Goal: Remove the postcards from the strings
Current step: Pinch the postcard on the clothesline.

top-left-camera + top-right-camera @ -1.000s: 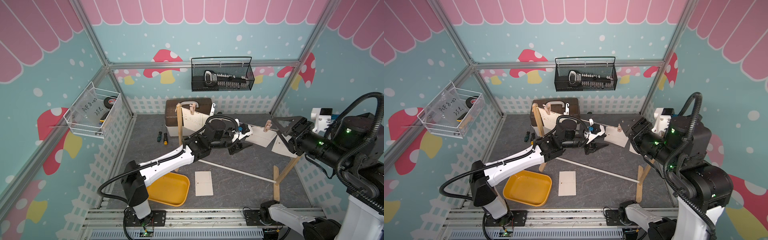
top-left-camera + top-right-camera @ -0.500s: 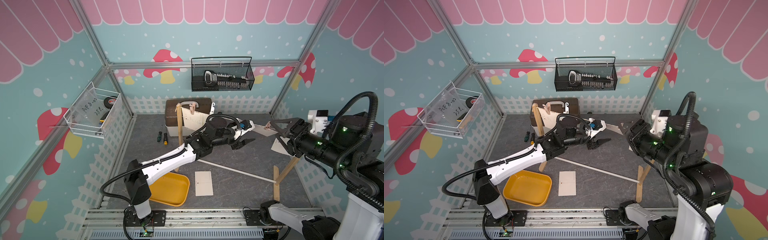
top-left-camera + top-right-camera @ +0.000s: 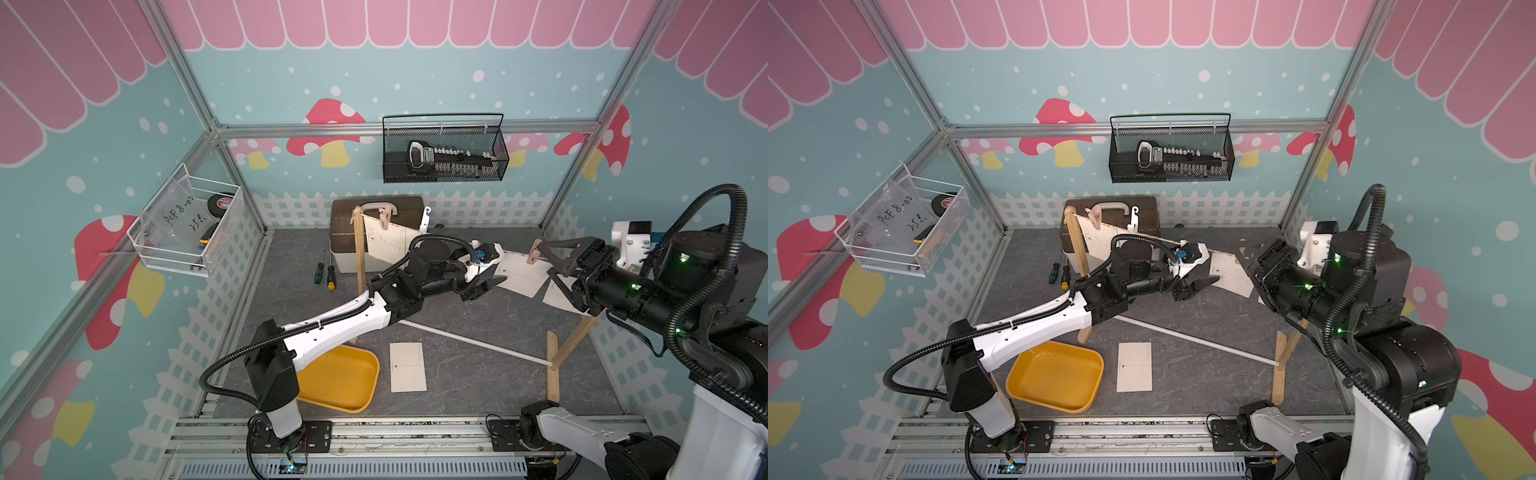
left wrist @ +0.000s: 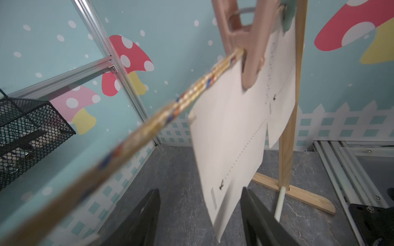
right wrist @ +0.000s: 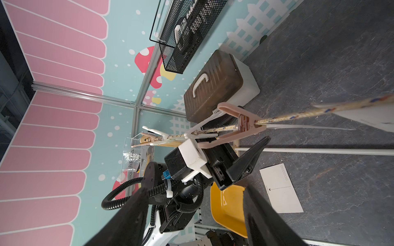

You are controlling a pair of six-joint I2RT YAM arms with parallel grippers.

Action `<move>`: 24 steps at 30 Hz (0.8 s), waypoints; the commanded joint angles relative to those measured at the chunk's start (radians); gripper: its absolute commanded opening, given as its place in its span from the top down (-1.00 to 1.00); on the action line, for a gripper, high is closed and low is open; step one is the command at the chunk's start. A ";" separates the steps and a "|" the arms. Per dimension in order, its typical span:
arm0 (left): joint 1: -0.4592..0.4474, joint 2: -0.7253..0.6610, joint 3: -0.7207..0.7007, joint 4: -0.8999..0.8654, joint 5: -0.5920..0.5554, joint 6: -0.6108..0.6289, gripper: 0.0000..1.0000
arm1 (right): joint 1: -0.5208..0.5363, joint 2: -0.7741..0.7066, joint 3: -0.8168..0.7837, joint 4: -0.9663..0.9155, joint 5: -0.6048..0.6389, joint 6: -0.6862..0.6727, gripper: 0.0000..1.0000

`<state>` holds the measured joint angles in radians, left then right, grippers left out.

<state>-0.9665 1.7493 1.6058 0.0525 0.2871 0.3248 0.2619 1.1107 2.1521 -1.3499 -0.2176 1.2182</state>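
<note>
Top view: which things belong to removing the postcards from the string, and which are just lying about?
Job: hanging postcards, string, pegs, wooden posts, loose postcard.
Lying about: screwdrivers, brown-lidded box, black wire basket, white wire basket.

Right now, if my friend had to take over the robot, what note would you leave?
Left gripper: open, jaws around the bottom corner of a hanging postcard, not closed on it.
Right gripper: open, empty, facing the pink peg pinning that card to the string.
Done: one postcard lies on the floor by the yellow tray.
Left to do: that card, a postcard by the far wooden post, another postcard behind the right gripper.
</note>
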 commanded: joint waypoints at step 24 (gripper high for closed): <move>0.003 0.096 0.106 0.037 -0.040 0.163 0.81 | -0.004 0.001 -0.082 0.018 0.042 0.073 -0.33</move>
<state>-0.9661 1.8290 1.6875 0.0383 0.2909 0.4469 0.2619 1.1080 2.0834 -1.3357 -0.1757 1.2659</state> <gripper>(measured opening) 0.104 0.665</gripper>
